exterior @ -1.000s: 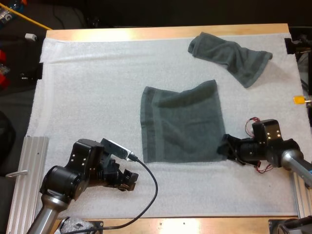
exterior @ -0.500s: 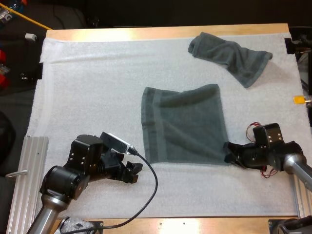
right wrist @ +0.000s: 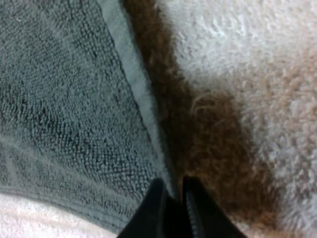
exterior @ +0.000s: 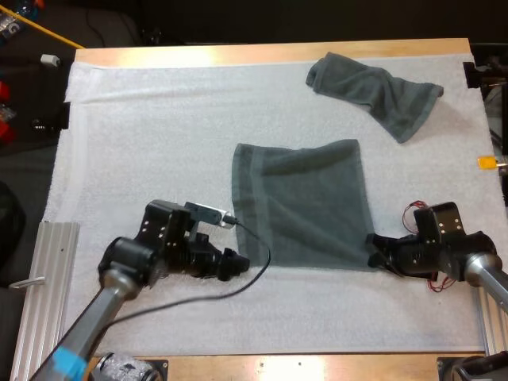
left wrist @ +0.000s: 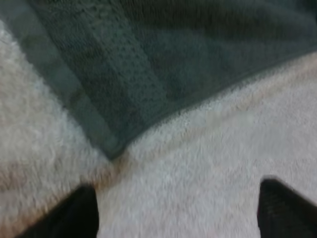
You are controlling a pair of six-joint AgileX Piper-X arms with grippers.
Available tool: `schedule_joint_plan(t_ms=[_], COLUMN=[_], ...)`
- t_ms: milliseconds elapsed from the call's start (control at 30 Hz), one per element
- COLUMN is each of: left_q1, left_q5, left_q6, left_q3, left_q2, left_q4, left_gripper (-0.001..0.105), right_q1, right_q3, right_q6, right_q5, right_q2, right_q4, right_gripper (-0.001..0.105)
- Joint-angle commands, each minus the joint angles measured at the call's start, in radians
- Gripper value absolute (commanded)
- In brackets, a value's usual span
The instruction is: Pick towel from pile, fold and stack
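Observation:
A dark grey-green towel (exterior: 302, 202) lies spread flat in the middle of the white mat. My right gripper (exterior: 373, 254) is at its near right corner. In the right wrist view that gripper (right wrist: 172, 210) is shut on the towel's hem (right wrist: 126, 64), fingers nearly touching. My left gripper (exterior: 235, 264) is raised above the mat just short of the towel's near left corner. In the left wrist view it (left wrist: 178, 208) is open, fingers (left wrist: 69, 213) wide apart, with the towel corner (left wrist: 113, 148) a little ahead of them. A second, crumpled towel (exterior: 373, 91) lies at the far right.
The white mat (exterior: 143, 143) covers most of the wooden table. An aluminium rail (exterior: 48, 270) runs along the near left side beside my left arm. Open mat lies left of the spread towel and along the near edge.
My left arm has swung right and forward to the towel's near left corner. My right gripper has drawn the near right corner slightly outward, flattening the towel.

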State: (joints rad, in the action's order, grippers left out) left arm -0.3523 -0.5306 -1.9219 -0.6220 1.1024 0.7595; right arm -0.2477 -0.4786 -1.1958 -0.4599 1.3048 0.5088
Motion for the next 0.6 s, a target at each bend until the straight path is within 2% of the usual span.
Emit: schedule_joint_plan(t_ms=[0, 333, 467, 567], left_q1=[-0.002, -0.002, -0.002, -0.002], left_q5=[-0.012, -0.016, -0.056, -0.059], left_q6=[-0.025, -0.078, -0.082, -0.104], left_q3=[-0.002, -0.004, -0.004, -0.004], left_q2=[0.032, 0.256, 0.332, 0.37], left_q4=[-0.026, -0.144, -0.183, -0.209], left_gripper=[0.065, 0.065, 0.065, 0.065], right_q1=[-0.001, -0.001, -0.001, -0.001], right_q3=[0.0, 0.0, 0.0, 0.0], right_q6=[-0.014, -0.014, -0.014, -0.014], right_q5=[0.005, 0.005, 0.005, 0.005], right_q2=[-0.008, -0.008, -0.008, -0.008], right_q4=[0.014, 0.014, 0.014, 0.014], right_gripper=[0.0, 0.0, 0.0, 0.0])
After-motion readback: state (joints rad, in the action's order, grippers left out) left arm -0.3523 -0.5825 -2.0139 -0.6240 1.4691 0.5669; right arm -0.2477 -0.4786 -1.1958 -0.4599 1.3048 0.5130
